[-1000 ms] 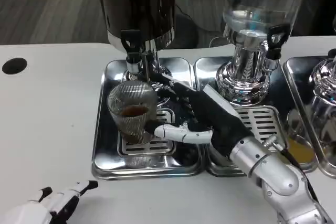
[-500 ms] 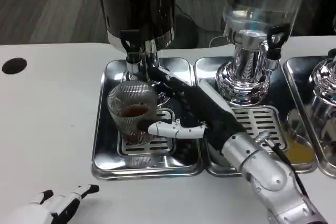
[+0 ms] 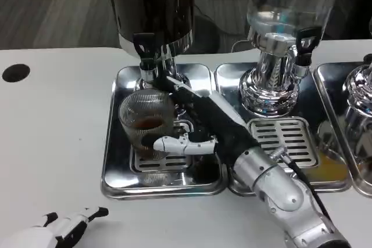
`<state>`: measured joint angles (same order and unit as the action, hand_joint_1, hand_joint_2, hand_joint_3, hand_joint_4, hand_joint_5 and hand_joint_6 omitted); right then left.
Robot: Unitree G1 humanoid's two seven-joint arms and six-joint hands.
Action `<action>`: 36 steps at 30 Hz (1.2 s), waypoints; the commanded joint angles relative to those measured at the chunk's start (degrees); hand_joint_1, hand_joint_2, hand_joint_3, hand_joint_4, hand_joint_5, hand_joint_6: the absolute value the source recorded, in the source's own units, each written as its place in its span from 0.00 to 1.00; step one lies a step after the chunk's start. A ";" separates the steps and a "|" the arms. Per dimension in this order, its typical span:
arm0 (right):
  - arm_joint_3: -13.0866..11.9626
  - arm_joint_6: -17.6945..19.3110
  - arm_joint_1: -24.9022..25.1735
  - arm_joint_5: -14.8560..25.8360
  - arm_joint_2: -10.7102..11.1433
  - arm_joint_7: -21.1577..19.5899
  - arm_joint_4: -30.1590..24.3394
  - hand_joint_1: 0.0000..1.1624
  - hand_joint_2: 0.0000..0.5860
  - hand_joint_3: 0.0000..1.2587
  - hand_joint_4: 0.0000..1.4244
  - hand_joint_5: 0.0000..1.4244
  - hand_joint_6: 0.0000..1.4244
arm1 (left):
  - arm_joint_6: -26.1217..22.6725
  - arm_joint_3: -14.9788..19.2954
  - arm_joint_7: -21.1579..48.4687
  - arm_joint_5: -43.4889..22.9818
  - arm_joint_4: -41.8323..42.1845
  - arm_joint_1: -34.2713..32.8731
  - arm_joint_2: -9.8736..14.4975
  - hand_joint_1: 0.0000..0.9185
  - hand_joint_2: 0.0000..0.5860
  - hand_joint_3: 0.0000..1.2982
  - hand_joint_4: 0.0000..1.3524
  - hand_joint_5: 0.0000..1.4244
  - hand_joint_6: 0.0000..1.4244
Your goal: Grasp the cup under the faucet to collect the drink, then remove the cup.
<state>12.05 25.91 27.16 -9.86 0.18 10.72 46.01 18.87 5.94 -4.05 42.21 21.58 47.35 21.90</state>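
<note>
1. Your right hand (image 3: 200,123) reaches in from the lower right, over the left drip tray (image 3: 116,166), and sits against the right side of the cup (image 3: 146,123).
2. Its white thumb lies along the cup's near lower side, touching the glass, while the dark fingers (image 3: 180,94) run behind the cup on the faucet side. The fingers are still spread open, not wrapped round the cup.
3. The cup is a ribbed clear glass standing upright on the slotted grate of the left drip tray, directly under the black-handled faucet (image 3: 145,50) of the dark dispenser (image 3: 154,4). A little brown drink lies in its bottom.
4. Your left hand (image 3: 55,230) rests low at the bottom left edge, on the white table (image 3: 52,137), well apart from the tray, fingers spread loosely and holding nothing.
5. Beside the first tray, a second drip tray (image 3: 325,172) carries a clear dispenser (image 3: 285,10) on a chrome base.
</note>
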 commanded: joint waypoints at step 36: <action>0.17 5.67 5.47 -1.75 -4.81 -6.14 11.93 0.75 0.14 0.19 0.17 0.21 0.14 | -0.23 3.08 1.36 -3.36 -1.58 1.16 2.90 0.07 0.17 0.21 0.15 0.17 0.07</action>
<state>12.05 30.67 31.81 -11.00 -3.89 5.31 56.59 18.51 8.39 -3.36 38.95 20.08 47.85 24.09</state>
